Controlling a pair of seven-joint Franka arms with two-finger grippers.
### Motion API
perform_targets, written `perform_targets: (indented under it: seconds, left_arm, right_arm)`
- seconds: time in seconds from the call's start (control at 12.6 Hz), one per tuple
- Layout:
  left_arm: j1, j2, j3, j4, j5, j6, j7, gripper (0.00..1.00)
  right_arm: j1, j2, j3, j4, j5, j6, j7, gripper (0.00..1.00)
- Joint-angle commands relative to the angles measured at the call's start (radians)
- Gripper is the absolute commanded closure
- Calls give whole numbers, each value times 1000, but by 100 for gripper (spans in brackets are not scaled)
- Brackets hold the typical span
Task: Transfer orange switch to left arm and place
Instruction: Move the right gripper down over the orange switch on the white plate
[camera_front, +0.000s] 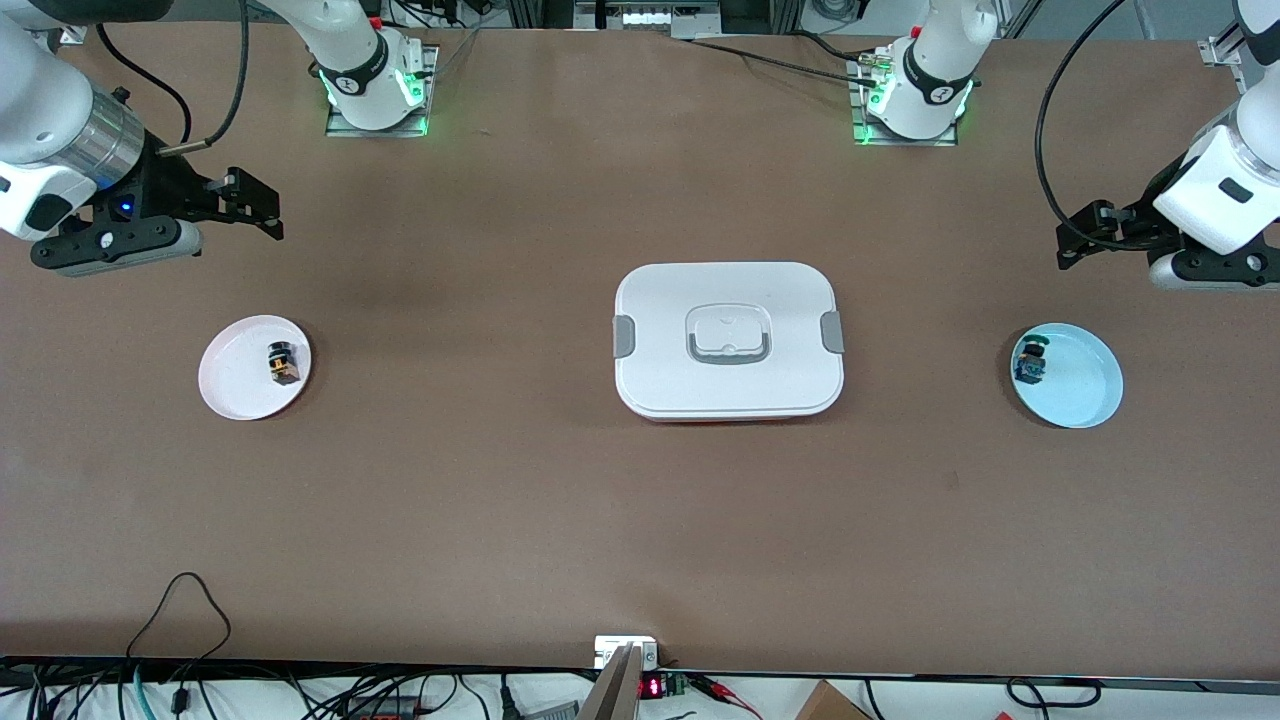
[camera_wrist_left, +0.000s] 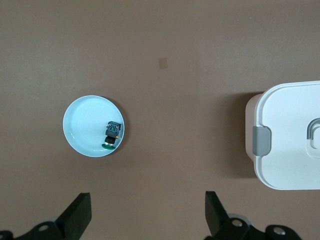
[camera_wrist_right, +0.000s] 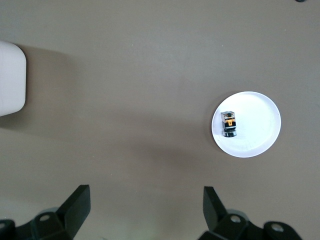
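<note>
The orange switch (camera_front: 283, 362) lies on a pale pink round plate (camera_front: 232, 385) toward the right arm's end of the table, near the plate's edge that faces the box (its amber stripe shows clearly in the right wrist view (camera_wrist_right: 229, 123)). The white box (camera_front: 728, 340) sits at the middle of the table with its lid on, grey clips at both short sides and a recessed grey-edged handle on top. Toward the left arm's end a light blue plate (camera_front: 1080, 385) carries a small blue-and-teal component (camera_front: 1031, 362), also at the plate's box-facing edge. The right gripper (camera_front: 255, 205) hangs in the air over bare table near the pink plate, its jaws spread wide with nothing between them; in its wrist view both fingers (camera_wrist_right: 75, 205) stand well apart. The left gripper (camera_front: 1085, 235) hangs over bare table near the blue plate, likewise released and empty, fingers (camera_wrist_left: 77, 214) wide apart. The table (camera_front: 640, 540) is a brown surface.
</note>
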Motion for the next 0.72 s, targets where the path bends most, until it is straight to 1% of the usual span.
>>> perform_targets:
  seconds: [0.0, 0.16, 0.24, 0.4, 0.56, 0.64]
  left_arm:
    - [-2, 7, 2, 17, -21, -13, 16, 0]
    - [-2, 7, 2, 17, -21, -13, 16, 0]
    - [-2, 7, 2, 17, -21, -13, 16, 0]
    - [-4, 6, 2, 17, -21, -13, 15, 0]
    - [-4, 7, 2, 17, -21, -13, 15, 0]
    - [-4, 7, 2, 17, -19, -13, 15, 0]
  right_arm:
    - [-10, 9, 8, 25, -3, -11, -16, 0]
    - [-10, 11, 8, 27, -3, -11, -25, 0]
    - [-12, 11, 8, 25, -3, -9, -67, 0]
    - [-28, 22, 8, 22, -36, -4, -268, 0]
    - [-59, 37, 8, 2, -32, -11, -555, 0]
    - [-77, 40, 8, -22, -32, 6, -631, 0]
